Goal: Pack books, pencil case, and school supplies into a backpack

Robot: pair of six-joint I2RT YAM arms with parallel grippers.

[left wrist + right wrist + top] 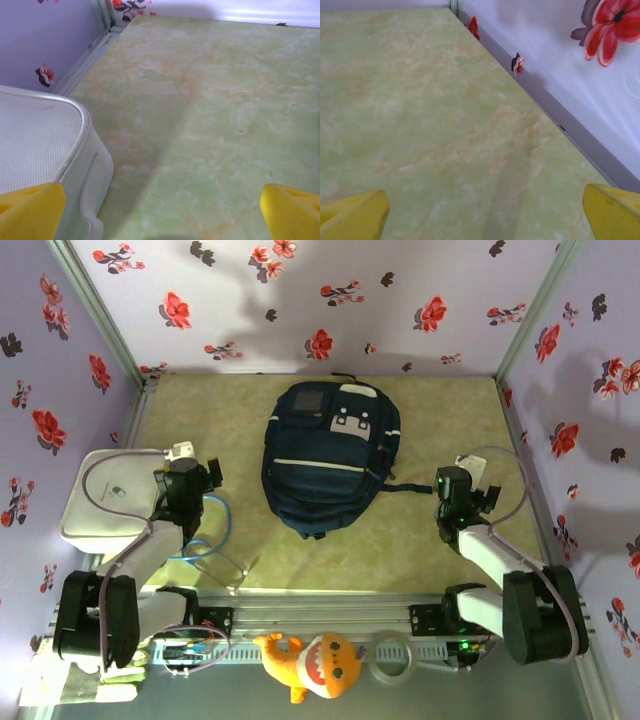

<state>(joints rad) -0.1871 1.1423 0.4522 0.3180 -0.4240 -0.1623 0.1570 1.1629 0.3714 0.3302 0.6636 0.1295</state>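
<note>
**deskwatcher:** Mind running through the big stuff first?

**yam_fan:** Sure thing. Lilac walls (pixel 320 300) with red and black flower print on three sides, boxing in a pale green marbled desk (pixel 430 420). Smack in the middle of that: large navy-blue fabric backpack (pixel 330 460) with thin white trim lines. Lying flat, front pocket facing up, white-grey patches toward the back wall, one dark strap trailing off to the right. Zipped or not, can't tell from up top.

**deskwatcher:** And off to the sides?

**yam_fan:** Far left: white soft-sided case with rounded corners (pixel 105 495), well apart from the backpack. Just beside its corner, left end effector (pixel 160 215), yellow fingertips (pixel 30 212) spread wide, pinching nothing, just bare desk between them. Right end effector (pixel 482 215), same deal: spread wide, holding nothing, bare desk underneath, close to the right wall. One on each side of the backpack, neither touching it.

**deskwatcher:** Any small bits?

**yam_fan:** Yep, down on the metal rail (pixel 330 612) between the arm bases: orange plush fish with a toothy grin (pixel 310 665), and just right of it a clear tape roll (pixel 392 655). Also a thin blue cable (pixel 215 540) looping beside the left arm.
</note>
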